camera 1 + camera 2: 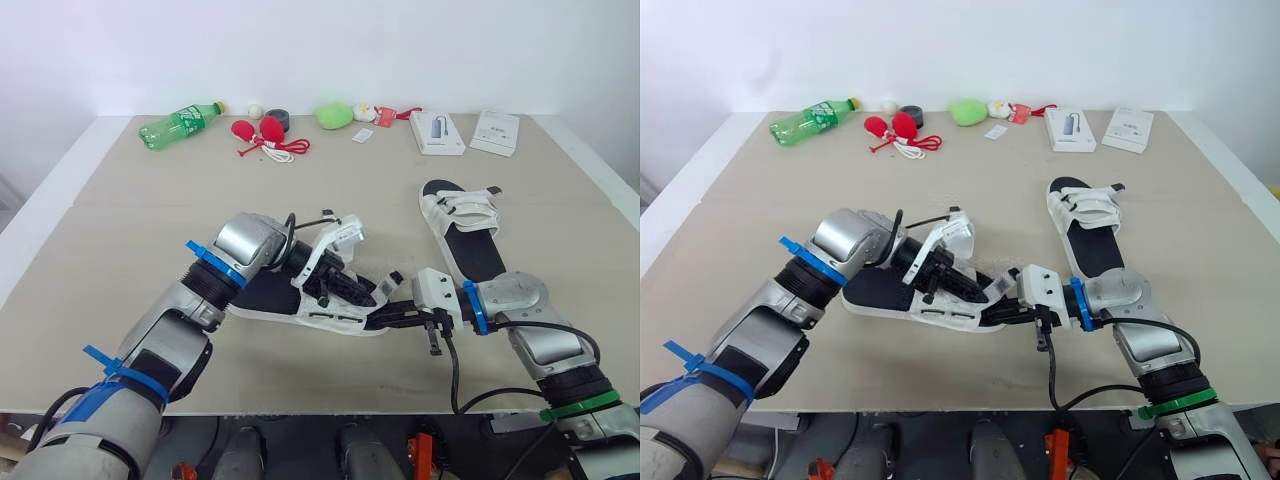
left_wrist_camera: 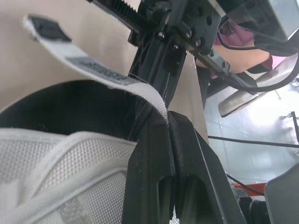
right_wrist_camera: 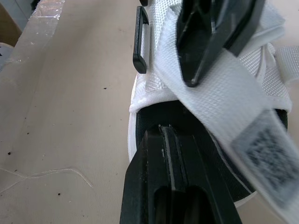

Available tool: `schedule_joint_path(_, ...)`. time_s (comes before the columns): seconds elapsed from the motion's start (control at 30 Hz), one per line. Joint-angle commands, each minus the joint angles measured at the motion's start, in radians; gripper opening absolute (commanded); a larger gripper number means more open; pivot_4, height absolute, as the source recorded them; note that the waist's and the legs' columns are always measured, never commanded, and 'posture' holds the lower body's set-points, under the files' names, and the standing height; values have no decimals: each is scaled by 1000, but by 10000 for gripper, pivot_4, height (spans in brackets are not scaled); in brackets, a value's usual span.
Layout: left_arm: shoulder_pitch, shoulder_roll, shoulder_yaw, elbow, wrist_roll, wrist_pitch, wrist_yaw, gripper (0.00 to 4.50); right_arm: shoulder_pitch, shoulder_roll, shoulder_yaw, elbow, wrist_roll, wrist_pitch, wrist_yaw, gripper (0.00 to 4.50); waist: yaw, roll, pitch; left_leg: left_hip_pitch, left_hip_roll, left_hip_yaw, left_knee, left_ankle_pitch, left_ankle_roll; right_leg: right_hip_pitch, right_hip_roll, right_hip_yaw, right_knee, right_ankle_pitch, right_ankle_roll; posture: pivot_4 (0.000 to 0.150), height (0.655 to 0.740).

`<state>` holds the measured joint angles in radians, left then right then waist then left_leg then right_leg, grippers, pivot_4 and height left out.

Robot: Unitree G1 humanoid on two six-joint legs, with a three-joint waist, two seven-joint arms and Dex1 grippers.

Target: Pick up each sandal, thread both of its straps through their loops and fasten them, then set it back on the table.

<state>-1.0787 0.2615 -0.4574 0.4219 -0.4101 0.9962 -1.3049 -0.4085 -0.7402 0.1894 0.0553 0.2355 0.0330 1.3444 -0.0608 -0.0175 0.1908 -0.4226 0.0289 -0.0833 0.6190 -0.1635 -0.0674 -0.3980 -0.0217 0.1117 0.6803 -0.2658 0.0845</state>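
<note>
Working near sandal (image 1: 318, 318), on table (image 1: 150, 200) right under both jaws. Pinching its white strap (image 2: 93, 70) in left gripper (image 2: 167, 122), jaws clamped on webbing, free end loose beyond them, so judged unfastened. Pressing footbed end with right gripper (image 3: 163, 134), jaws closed together, nothing visibly between. Leaving threading, fastening, plus second sandal (image 1: 465, 230) well beyond right jaws, strap state unclear

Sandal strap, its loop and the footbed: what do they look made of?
strap: white woven webbing, matte. The weave ribs show, and it bends limply where the left claw pinches it.
loop: black, smooth, slightly glossy and rigid-looking, so probably moulded plastic.
footbed: black, matte and fine-grained. Likely foam or rubber, but the look doesn't settle which.
</note>
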Motion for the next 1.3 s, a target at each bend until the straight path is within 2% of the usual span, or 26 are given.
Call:
schedule_joint_path(0.03,-2,7,50,-12,24,-102,16,572,10,-11,12,-6,-20,1,7,0,0,0,0,0,0,0,0,0,0,0,0,0,0,0,0,1500,7400)
schedule_joint_path(0.1,-3,14,83,-20,29,-163,29,572,10,-11,12,-7,-20,1,7,0,0,0,0,0,0,0,0,0,0,0,0,0,0,0,0,1500,7400)
schedule_joint_path(0.2,9,46,118,-56,86,-399,41,572,8,-12,11,-4,-21,-2,7,0,0,0,0,0,0,0,0,0,0,0,0,0,0,0,0,1500,7400)
schedule_joint_path(0.27,27,76,106,-56,176,-676,51,572,6,-12,11,1,-22,-4,9,0,0,0,0,0,0,0,0,0,0,0,0,0,0,0,0,1500,7400)
schedule_joint_path(0.33,51,115,110,-36,278,-1085,75,572,4,-11,12,4,-23,-8,10,0,1,0,0,0,0,0,-1,0,0,0,0,0,-1,0,0,1500,7400)
schedule_joint_path(0.4,64,132,126,-11,327,-1382,98,572,2,-10,13,8,-24,-12,12,0,3,0,0,0,0,1,-1,0,0,0,-1,1,-2,1,-1,1500,7400)
schedule_joint_path(0.53,73,166,137,51,409,-1816,152,572,-2,-8,18,17,-26,-22,18,0,5,0,0,0,0,1,-1,0,0,1,-1,1,-4,2,0,1500,7400)
schedule_joint_path(0.67,66,217,154,162,542,-2195,274,572,-8,-6,23,26,-29,-31,20,0,5,0,0,1,0,2,-1,0,0,1,-1,2,-4,3,1,1500,7400)
schedule_joint_path(0.8,92,267,192,236,630,-2350,396,572,-11,-7,24,32,-28,-38,25,0,4,0,0,0,0,2,-1,0,0,1,-1,3,-4,3,1,1500,7400)
schedule_joint_path(1.03,163,311,184,181,585,-2305,506,572,-16,-10,27,46,-31,-50,44,0,5,0,0,0,0,2,-1,0,0,1,-1,2,-4,3,2,1500,7400)
schedule_joint_path(1.13,196,342,171,140,567,-2321,529,9003,-25,-10,33,59,-33,-58,53,0,5,0,0,0,0,2,-1,0,0,1,-1,2,-4,3,2,1500,7400)
schedule_joint_path(1.2,206,360,170,125,576,-2353,551,19898,-33,-9,35,68,-34,-61,56,0,6,0,0,0,0,2,-1,0,0,1,-1,2,-4,3,2,1500,7400)
schedule_joint_path(1.3,213,378,184,124,610,-2405,587,32296,-43,-5,38,79,-34,-63,62,0,8,0,0,0,0,2,0,0,0,2,-1,2,-4,3,2,1500,7400)
